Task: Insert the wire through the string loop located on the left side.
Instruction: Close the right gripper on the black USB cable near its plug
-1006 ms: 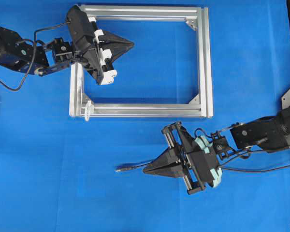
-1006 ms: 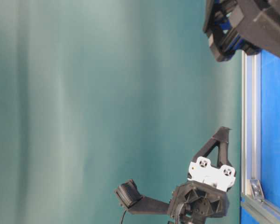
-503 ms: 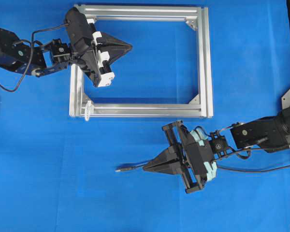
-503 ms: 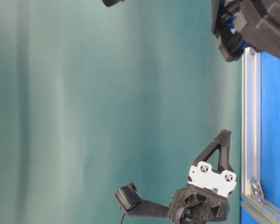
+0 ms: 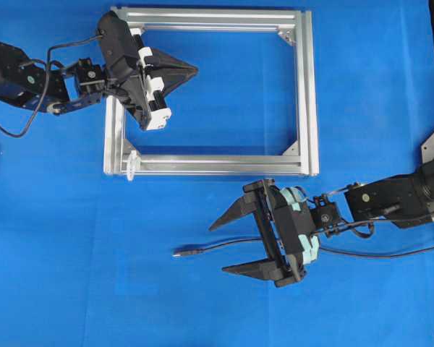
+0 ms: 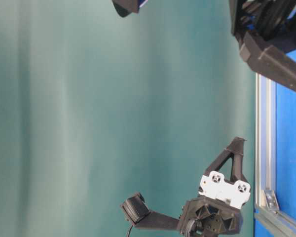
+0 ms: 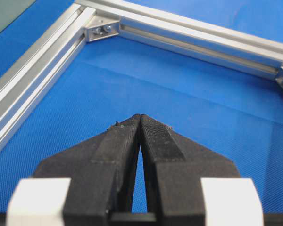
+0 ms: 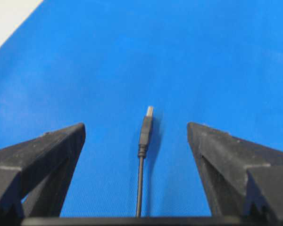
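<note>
The wire [image 5: 224,246] lay loose on the blue counter [image 5: 94,275], lower centre of the overhead view, between the spread fingers of the released right pincer [image 5: 220,247]. It looked light and limp, best taken just behind the stiff plug [image 8: 146,126]. The left pincer [image 7: 140,117] hung clenched and empty over the silver frame [image 5: 304,94]. Only the overhead view showed the string loop [image 5: 132,165], at the frame's lower-left corner; both the overhead and right wrist views showed the plug's grey tip.
</note>
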{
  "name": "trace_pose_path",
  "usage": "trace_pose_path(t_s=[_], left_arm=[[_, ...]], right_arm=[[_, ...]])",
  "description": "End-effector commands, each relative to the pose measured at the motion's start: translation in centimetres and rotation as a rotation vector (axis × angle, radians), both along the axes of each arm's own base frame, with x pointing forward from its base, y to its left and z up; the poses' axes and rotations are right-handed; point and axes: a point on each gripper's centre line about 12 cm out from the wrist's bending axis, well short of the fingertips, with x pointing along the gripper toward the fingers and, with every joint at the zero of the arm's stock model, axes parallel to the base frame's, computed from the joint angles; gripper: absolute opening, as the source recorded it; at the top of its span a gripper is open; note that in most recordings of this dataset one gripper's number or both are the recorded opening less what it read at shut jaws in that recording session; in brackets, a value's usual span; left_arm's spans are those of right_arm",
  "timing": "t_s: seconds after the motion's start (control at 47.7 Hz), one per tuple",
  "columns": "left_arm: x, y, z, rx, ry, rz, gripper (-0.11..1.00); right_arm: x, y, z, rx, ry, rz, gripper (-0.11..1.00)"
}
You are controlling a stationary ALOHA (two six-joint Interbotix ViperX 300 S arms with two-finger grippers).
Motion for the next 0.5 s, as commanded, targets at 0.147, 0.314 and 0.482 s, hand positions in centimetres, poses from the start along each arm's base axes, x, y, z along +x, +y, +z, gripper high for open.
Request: trace_pose_path(t_s=[0.147, 0.314, 0.482], left_arm=[[0.3, -0.1, 1.5, 0.014, -0.042, -0.006, 0.0], [0.3, -0.1, 1.5, 0.014, -0.042, -0.006, 0.0], [0.2, -0.1, 1.4, 0.013, -0.041, -0.006, 0.0]], right_arm=[[0.7, 0.2, 0.7, 0.028, -0.019, -0.022, 0.92], [1.3, 0.5, -1.4, 0.035, 0.018, -0.041, 0.92], [2.0, 0.6, -3.4, 0.04, 0.053, -0.064, 0.92]])
